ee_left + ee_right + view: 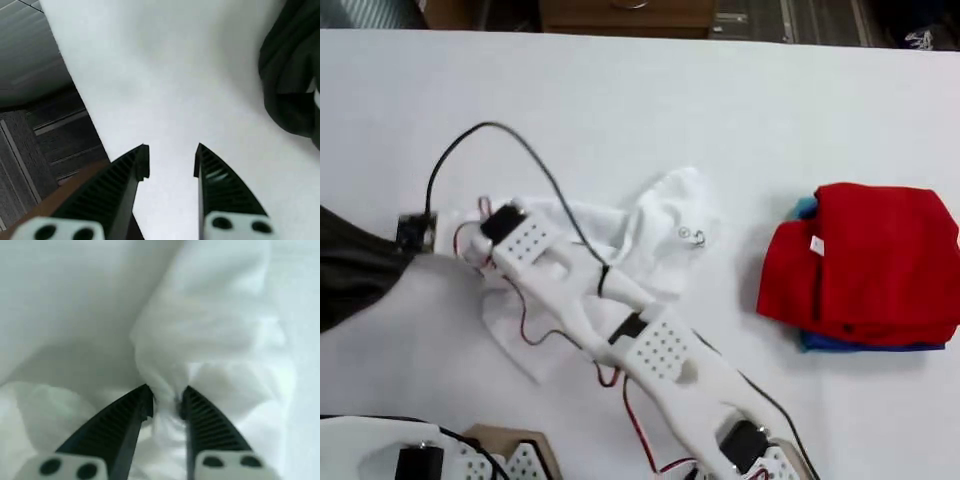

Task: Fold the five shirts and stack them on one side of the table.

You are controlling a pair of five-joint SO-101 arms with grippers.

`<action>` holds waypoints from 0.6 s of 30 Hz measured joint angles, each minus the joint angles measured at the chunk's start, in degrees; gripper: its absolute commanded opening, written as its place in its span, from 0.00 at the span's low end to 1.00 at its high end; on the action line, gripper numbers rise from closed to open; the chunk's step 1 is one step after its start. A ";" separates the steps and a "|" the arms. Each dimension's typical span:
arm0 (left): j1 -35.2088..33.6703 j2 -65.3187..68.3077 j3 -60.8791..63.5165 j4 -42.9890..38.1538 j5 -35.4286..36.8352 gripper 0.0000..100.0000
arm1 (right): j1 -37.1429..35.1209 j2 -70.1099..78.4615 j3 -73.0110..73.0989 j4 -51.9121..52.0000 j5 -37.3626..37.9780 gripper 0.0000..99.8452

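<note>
Right gripper (165,396) first: the jaws are drawn in narrow, pinching a raised ridge of the crumpled white cotton shirt (215,320), and fabric bunches up between the ribbed black fingertips (137,405). It's a grip on cloth, with loose folds spreading out all around the pinch. From above, the white-shelled right arm (650,340) reaches right across that white shirt, its wrist end low over the shirt's edge on the side away from the folded stack.

Over to the left gripper (171,150): its jaws stand wide apart, with nothing between them. It hangs off the white shirt, over a bare stretch of the white tabletop (175,75).

Now outward from the white shirt. It sprawls unfolded and rumpled, with one sleeve thrown out toward the folded stack. Past the edge where the right arm's wrist sits, a dark black garment (290,85) lies in a heap. In the high view it is partly cut off by the frame. On the opposite side of the white shirt, well apart from it, sits a neatly folded red shirt (865,260). It rests squarely on a folded blue shirt (820,343), which peeks out as a thin strip and a corner.
</note>
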 measured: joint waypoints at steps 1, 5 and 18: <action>0.00 0.00 0.00 0.00 0.00 0.17 | 0.79 0.00 -0.70 0.26 0.00 0.01; 0.00 0.00 0.00 0.00 0.00 0.17 | 3.43 0.26 -6.86 4.57 -0.09 0.02; 6.24 0.00 10.64 0.00 -0.53 0.17 | 6.15 -1.49 -43.87 23.65 0.00 0.02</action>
